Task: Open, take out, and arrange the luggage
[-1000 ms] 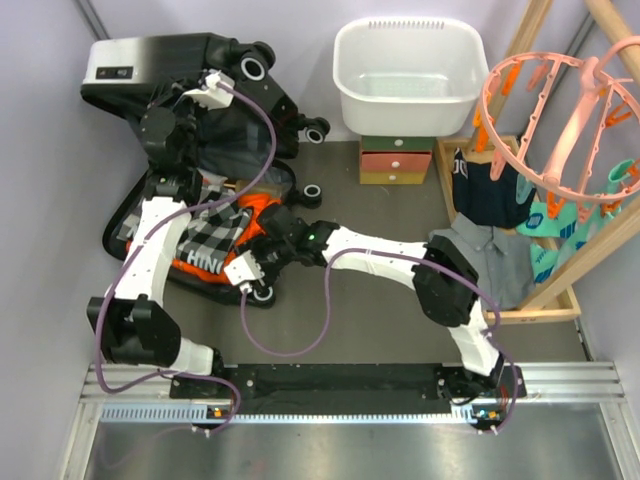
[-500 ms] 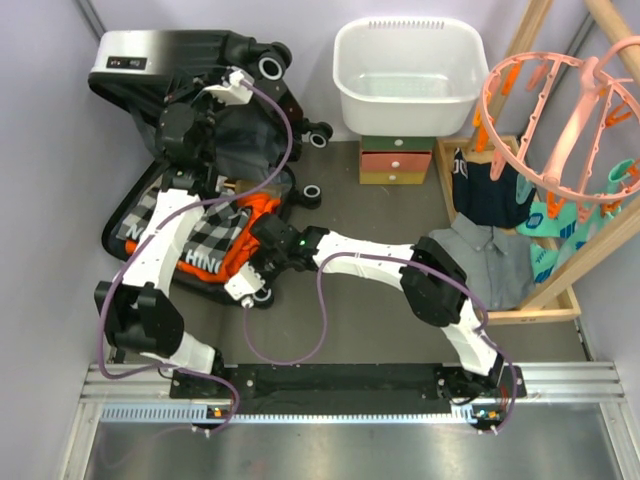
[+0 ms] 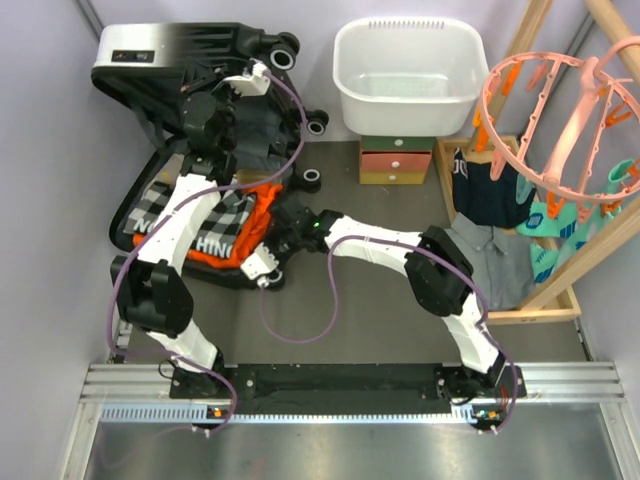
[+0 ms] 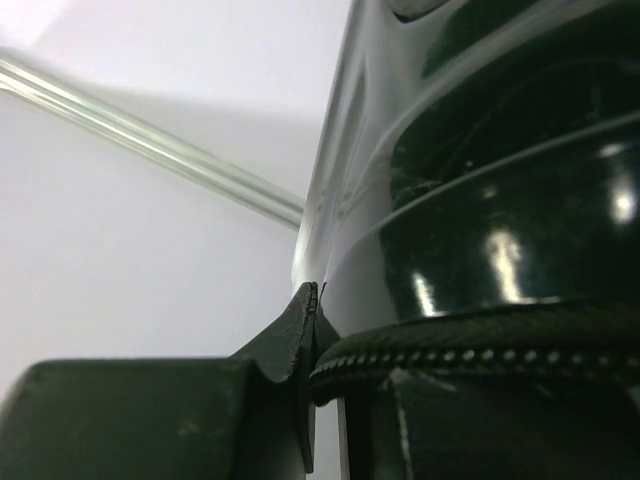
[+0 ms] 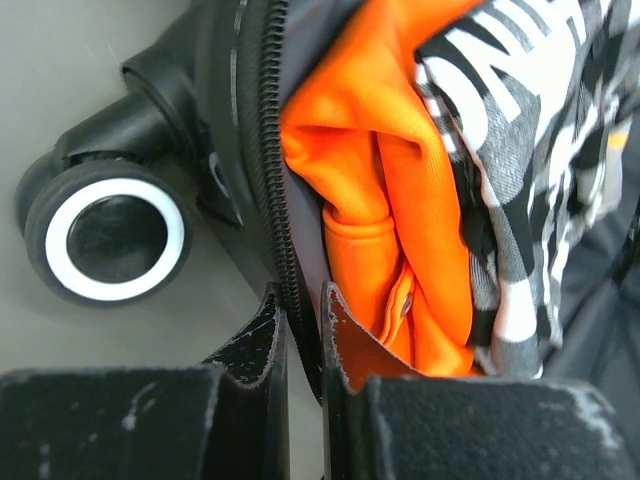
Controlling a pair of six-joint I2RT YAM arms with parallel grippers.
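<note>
The black-to-white ribbed hard-shell suitcase [image 3: 160, 55] sits half open at the worktop's [image 3: 370, 340] far left; left hand [image 4: 315, 320] apparently pinches its lid rim; right hand [image 5: 300, 310] pinches the base's zip edge; swing the lid back slowly, base pinned.

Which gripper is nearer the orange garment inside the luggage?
Right. The right gripper pinches the zipper rim of the luggage beside the orange garment; the left gripper grips the raised lid edge, away from it.
</note>
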